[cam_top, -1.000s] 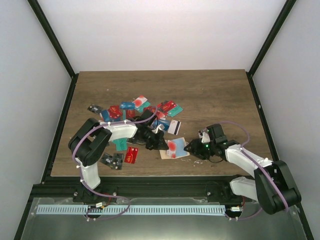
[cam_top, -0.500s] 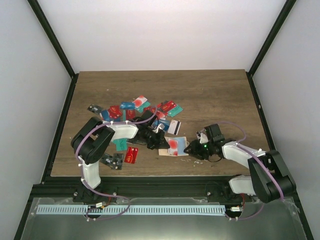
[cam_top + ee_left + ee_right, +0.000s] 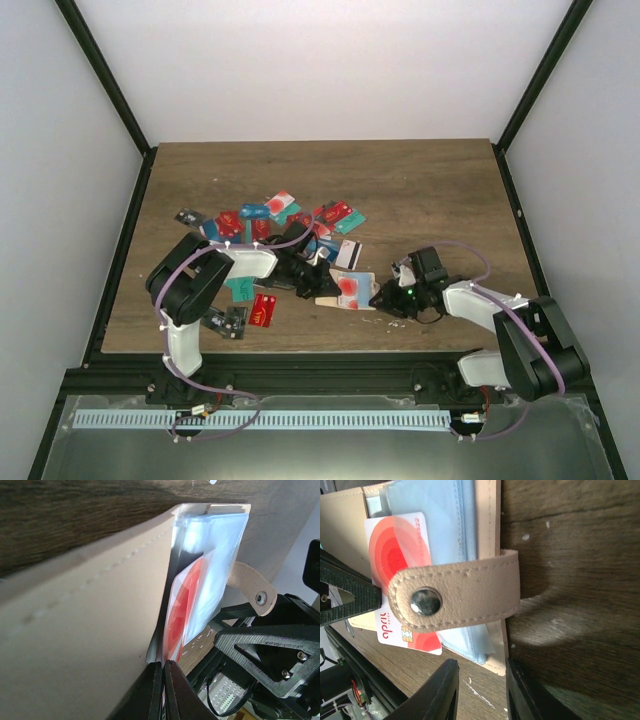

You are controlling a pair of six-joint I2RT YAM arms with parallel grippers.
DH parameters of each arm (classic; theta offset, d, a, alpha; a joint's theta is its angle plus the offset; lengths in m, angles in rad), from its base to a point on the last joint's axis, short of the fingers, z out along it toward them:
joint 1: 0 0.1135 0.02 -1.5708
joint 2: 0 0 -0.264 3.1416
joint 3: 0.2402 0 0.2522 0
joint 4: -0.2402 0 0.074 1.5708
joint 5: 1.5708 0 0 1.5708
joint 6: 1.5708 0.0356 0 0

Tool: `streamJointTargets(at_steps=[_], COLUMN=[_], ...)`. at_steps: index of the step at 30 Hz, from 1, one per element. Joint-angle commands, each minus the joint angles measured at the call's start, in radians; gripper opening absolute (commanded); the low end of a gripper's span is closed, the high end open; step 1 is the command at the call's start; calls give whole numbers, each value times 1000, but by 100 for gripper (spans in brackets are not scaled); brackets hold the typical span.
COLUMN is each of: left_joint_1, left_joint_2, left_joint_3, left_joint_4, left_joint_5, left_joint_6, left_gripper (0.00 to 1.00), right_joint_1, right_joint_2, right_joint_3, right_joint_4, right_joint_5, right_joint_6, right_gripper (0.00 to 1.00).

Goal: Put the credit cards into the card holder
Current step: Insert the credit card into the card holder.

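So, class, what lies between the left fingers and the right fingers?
The card holder, with a white-and-red card showing on it, as the top view shows.

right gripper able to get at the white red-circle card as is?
Probably not cleanly: the snap tab sticks up at the holder's right end, the left gripper pinches the white card itself, and the right gripper sits at the holder's edge.

Left tool (image 3: 320, 289) and right tool (image 3: 378, 296) flank the holder (image 3: 347, 290), blocking both sides; cards (image 3: 285, 215) crowd the bench (image 3: 430, 190) behind it, with bare wood farther right.
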Motion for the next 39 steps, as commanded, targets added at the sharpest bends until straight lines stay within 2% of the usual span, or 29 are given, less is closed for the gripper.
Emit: streamJointTargets(at_steps=[1,7,14,29,39], left_joint_1=[-4,-4,-4,-4,5], left_joint_2=[21,12,41,59,54], left_joint_3=[-11,-4,14,24,21], left_joint_4=[10,33,47,89,105], left_joint_5=[-29,-20,-11,0,-15], left_joint_6=[-11,4,7,2,3], left_gripper=[4,4,4,4,4], right_joint_1=[-4,-3,-4,-3,-3], right_joint_2=[-4,-24,33,162,201], right_joint_3=[60,89,129,142,127], right_joint_4=[-58,-92,-74,-27,-29], right_joint_5=[54,91,101,130,150], right_joint_6=[-53,-73,-78,-112,-120], right_gripper=[29,31,31,17,15])
